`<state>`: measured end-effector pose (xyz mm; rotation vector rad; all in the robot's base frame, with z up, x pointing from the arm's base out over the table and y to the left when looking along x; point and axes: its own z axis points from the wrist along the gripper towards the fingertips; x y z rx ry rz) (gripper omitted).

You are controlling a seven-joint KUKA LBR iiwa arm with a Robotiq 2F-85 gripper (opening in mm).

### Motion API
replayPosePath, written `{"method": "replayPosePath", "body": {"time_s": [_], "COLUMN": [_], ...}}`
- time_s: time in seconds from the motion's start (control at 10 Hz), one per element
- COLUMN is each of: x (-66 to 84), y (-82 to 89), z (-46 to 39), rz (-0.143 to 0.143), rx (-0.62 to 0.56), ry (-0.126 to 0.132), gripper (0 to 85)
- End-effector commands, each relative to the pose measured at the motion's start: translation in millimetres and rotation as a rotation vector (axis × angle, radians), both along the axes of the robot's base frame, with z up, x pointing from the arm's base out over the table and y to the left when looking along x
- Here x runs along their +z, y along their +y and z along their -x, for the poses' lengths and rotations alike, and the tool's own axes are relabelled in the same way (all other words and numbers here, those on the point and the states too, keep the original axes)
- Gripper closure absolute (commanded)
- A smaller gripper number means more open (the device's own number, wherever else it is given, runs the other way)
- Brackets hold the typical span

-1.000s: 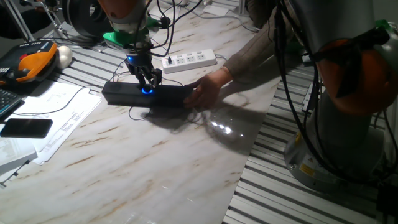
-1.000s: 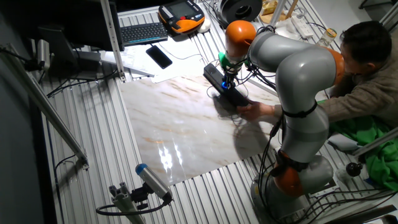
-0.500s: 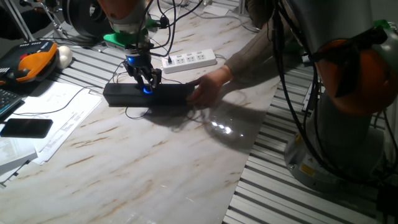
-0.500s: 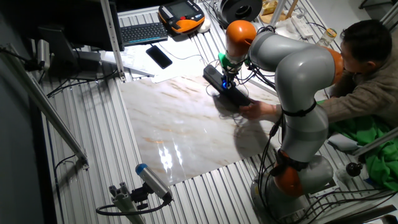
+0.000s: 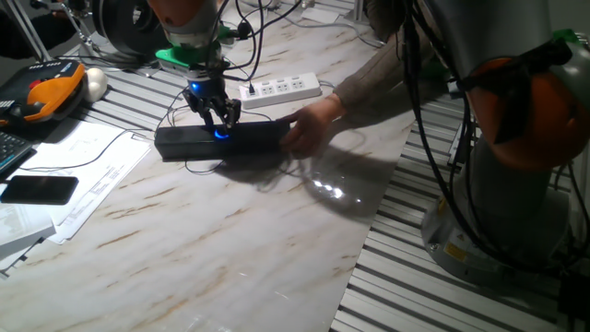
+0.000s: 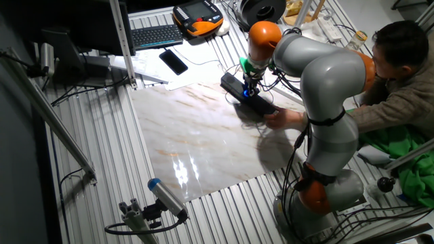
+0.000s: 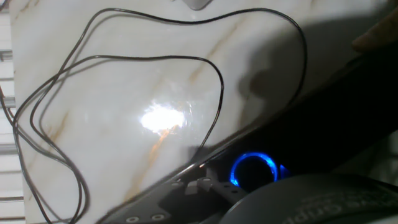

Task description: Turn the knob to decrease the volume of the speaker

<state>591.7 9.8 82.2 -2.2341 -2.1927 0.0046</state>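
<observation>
The speaker [image 5: 221, 141] is a long black bar lying on the marble table [image 5: 230, 240]. Its knob [image 5: 219, 135] glows blue at the middle. My gripper [image 5: 219, 123] comes down from above, with one finger on each side of the knob, closed on it. A person's hand [image 5: 309, 124] holds the speaker's right end. In the other fixed view the gripper [image 6: 249, 87] stands on the speaker [image 6: 261, 104]. In the hand view the knob's blue ring [image 7: 254, 169] sits on the dark speaker body [image 7: 323, 124], just above a grey finger [image 7: 311, 199].
The speaker's thin black cable [image 7: 124, 62] lies in loops on the marble. A white power strip [image 5: 281, 88] lies behind the speaker. A black phone [image 5: 37, 189], papers and an orange pendant [image 5: 46, 92] are at the left. The person's arm reaches in from the right.
The speaker and my gripper on it have shifted slightly to the right, and the gripper has turned a little. The person's hand stays on the speaker's end.
</observation>
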Motion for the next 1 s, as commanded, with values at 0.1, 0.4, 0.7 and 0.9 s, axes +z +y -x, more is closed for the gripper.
{"method": "replayPosePath", "body": {"time_s": [0.1, 0.4, 0.7, 0.9], "x": [-0.4, 3.5, 2.3, 5.4], "y": [-1.2, -2.1, 2.3, 2.0], "z": [1.9, 9.0, 11.3, 6.3], "rz": [0.000, -0.011, -0.006, -0.009], "rx": [0.001, 0.015, 0.013, 0.001], "ry": [-0.003, -0.001, -0.015, -0.007], "gripper": [34.0, 34.0, 34.0, 34.0]}}
